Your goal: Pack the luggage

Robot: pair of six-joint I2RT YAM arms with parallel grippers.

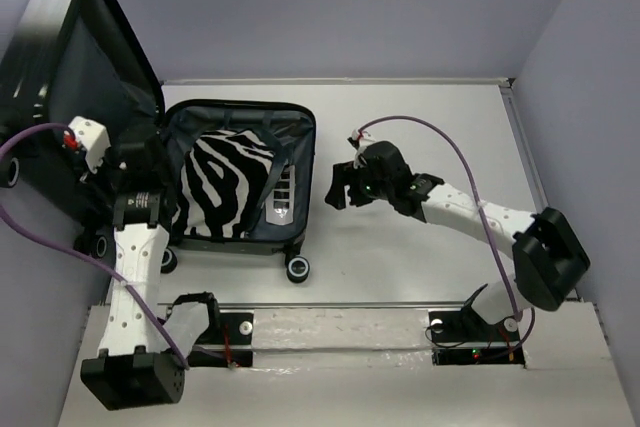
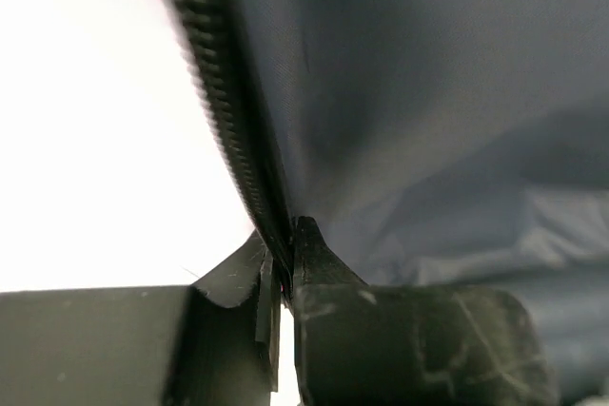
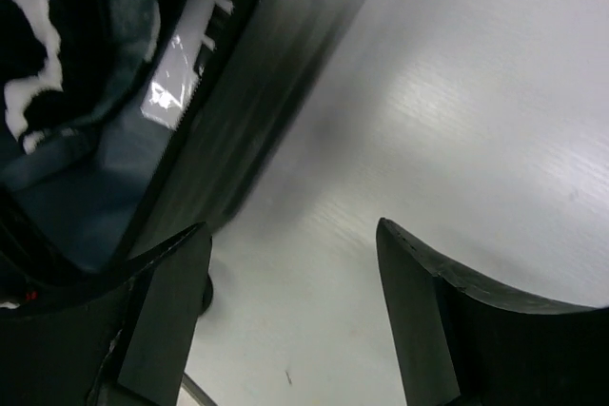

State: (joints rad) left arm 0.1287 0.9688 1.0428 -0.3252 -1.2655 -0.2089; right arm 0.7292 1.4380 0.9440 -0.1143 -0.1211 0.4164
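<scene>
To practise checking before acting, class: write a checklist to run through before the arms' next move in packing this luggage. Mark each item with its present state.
1. The left tool is shut on the lid at its zipper edge: ok.
2. The right tool is open beside the luggage, holding nothing: ok.
3. The zebra-print cloth lies inside the base: ok.
4. Lid closed: not ok, it stands open.
5. The silver item strapped down: cannot tell.

No text, brand or number could be read; markings on the silver item (image 1: pixel 281 199) inside the luggage (image 1: pixel 80 77) were too small.
</scene>
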